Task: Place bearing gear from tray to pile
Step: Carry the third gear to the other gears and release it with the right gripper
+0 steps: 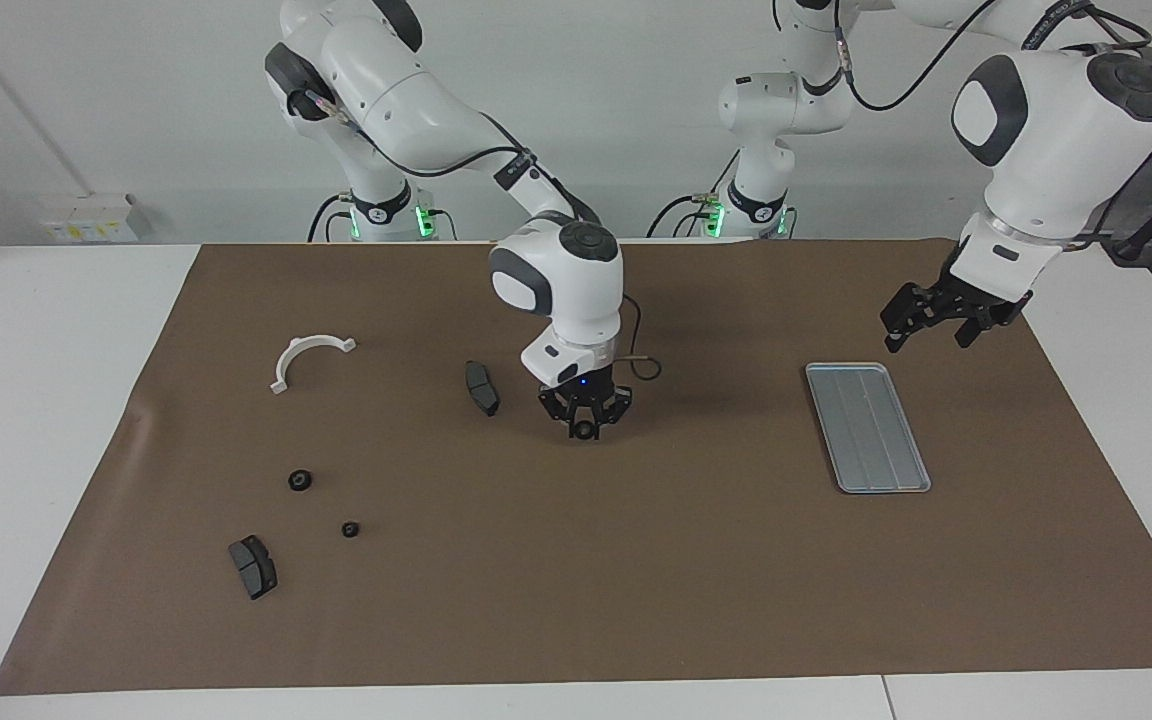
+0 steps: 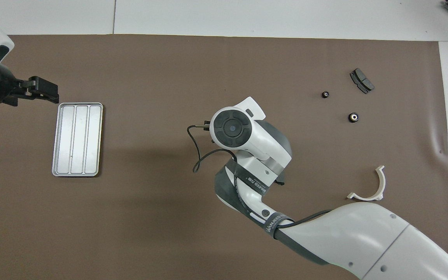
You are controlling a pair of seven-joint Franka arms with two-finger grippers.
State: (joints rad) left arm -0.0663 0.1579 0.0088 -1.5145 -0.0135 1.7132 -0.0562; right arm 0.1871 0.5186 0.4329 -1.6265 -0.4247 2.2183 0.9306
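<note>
My right gripper (image 1: 584, 427) is shut on a small black bearing gear (image 1: 585, 432), just above the brown mat at mid-table, beside a dark brake pad (image 1: 481, 388). In the overhead view the right wrist hides both. The silver tray (image 1: 866, 425) (image 2: 77, 139) lies toward the left arm's end with nothing in it. The pile is spread toward the right arm's end: a white half-ring bracket (image 1: 308, 358) (image 2: 371, 186) and a second brake pad (image 1: 253, 566) (image 2: 361, 80). My left gripper (image 1: 926, 342) (image 2: 51, 93) waits open over the mat by the tray's end farthest from my arms' bases.
Two more small black bearing gears (image 1: 300, 480) (image 1: 350, 529) lie on the mat between the bracket and the farther brake pad. The brown mat (image 1: 576, 600) covers most of the white table. A thin cable (image 2: 196, 155) loops off the right wrist.
</note>
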